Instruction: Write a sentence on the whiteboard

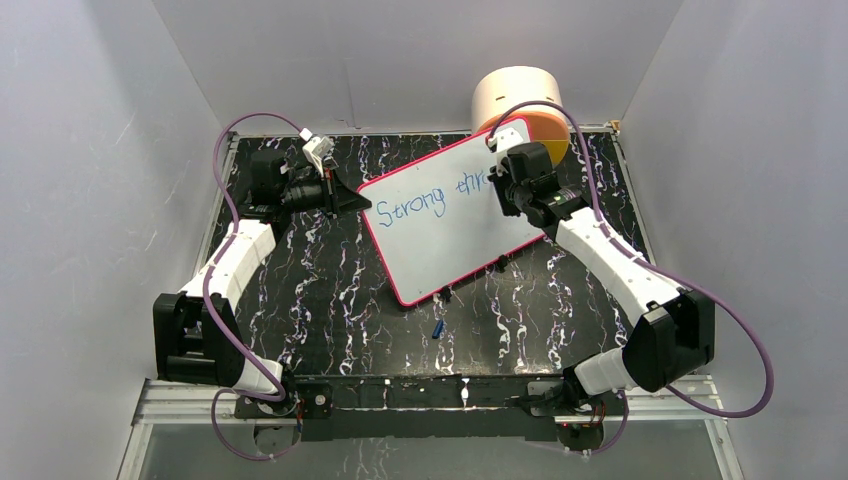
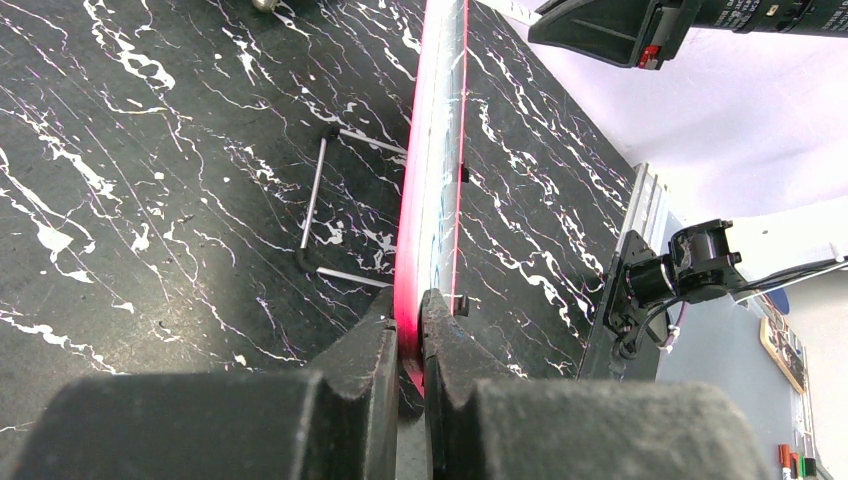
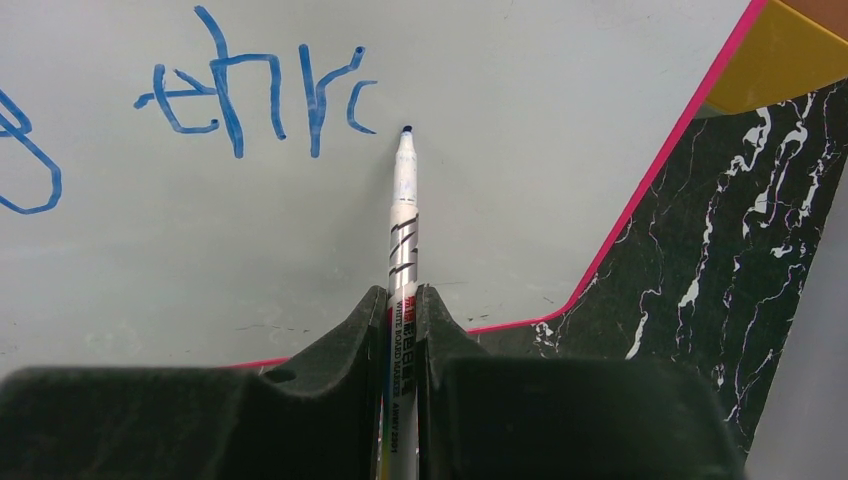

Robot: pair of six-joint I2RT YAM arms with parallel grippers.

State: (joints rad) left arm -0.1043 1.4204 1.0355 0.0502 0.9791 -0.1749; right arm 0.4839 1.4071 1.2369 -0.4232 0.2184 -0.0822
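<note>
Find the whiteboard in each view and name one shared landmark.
Top external: whiteboard at centre, tilted.
Left wrist: edge-on up the middle, left gripper clamping it.
Right wrist: fills the upper left, behind the marker.
Shared landmark: its pink frame.

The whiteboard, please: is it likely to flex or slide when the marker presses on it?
Probably stiff: edge-on in the left wrist view, the whiteboard looks thin yet straight. It seems light and might slide on the smooth marbled table, likely why the left gripper clamps its pink frame.
</note>
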